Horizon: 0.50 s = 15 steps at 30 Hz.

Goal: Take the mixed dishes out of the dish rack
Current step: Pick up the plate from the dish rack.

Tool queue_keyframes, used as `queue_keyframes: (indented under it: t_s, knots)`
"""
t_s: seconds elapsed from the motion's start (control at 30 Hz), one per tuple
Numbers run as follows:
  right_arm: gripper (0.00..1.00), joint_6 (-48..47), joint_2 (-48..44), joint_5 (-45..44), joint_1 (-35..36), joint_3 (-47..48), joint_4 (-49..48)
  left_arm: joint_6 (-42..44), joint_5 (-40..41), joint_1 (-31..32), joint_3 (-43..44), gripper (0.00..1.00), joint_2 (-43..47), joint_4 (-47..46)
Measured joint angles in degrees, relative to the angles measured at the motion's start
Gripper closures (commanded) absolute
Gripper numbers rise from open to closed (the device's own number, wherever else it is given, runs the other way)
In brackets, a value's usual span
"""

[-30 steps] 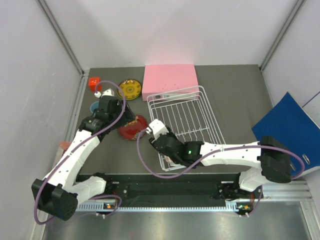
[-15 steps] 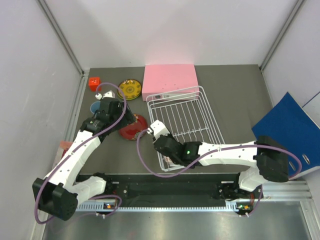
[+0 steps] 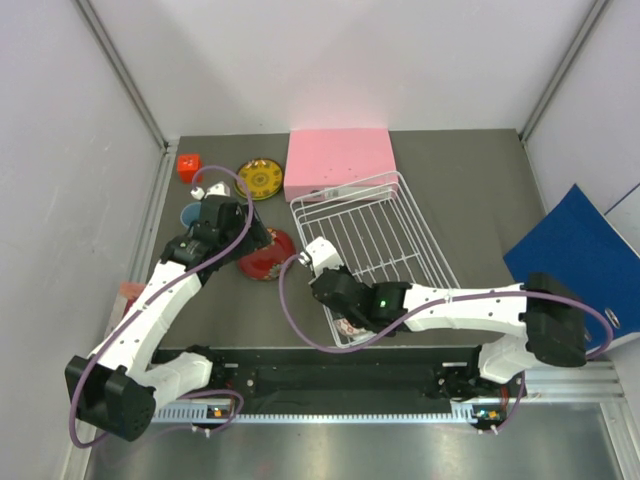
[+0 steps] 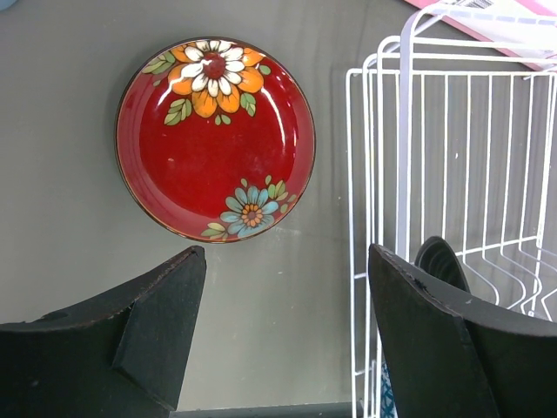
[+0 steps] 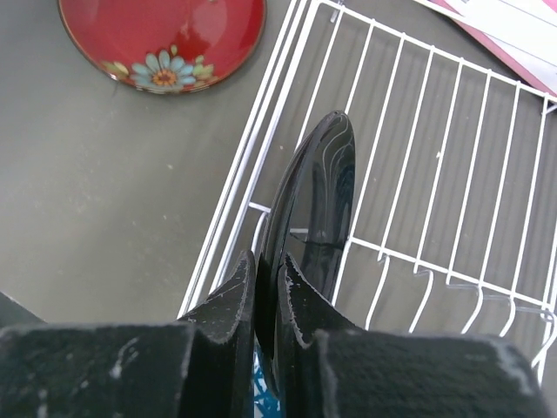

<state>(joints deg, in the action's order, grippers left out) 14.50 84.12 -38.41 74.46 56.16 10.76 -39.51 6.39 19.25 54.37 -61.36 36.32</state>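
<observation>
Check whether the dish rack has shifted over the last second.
Yes. The dish rack swung its near end rightward, away from the red plate; the far end stays by the pink box.

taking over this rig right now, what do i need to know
Left tool: open and empty, over the red flowered plate.
Right tool: shut on the rim of a dark glossy plate that stands on edge inside the rack.
Done: the red flowered plate, the yellow plate and the light blue cup are on the table left of the rack.
Left: lift the dark plate out and set it down. A blue thing sits under the right tool in the rack, too hidden to name. No lime green plate shows in any view.
</observation>
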Motion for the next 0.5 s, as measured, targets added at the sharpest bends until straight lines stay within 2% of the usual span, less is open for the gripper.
queue_keyframes:
  t_s: [0.3, 0.5]
  knots:
    - [1.00, -2.03, -2.05, 0.90, 0.02, 1.29, 6.97, 0.02, -0.17, 0.00, -0.17, 0.21, 0.00, -0.35]
    - [1.00, -8.55, -6.73, -0.37, 0.52, 5.92, 7.87, 0.04, -0.57, 0.00, -0.17, 0.21, -0.52, -0.42]
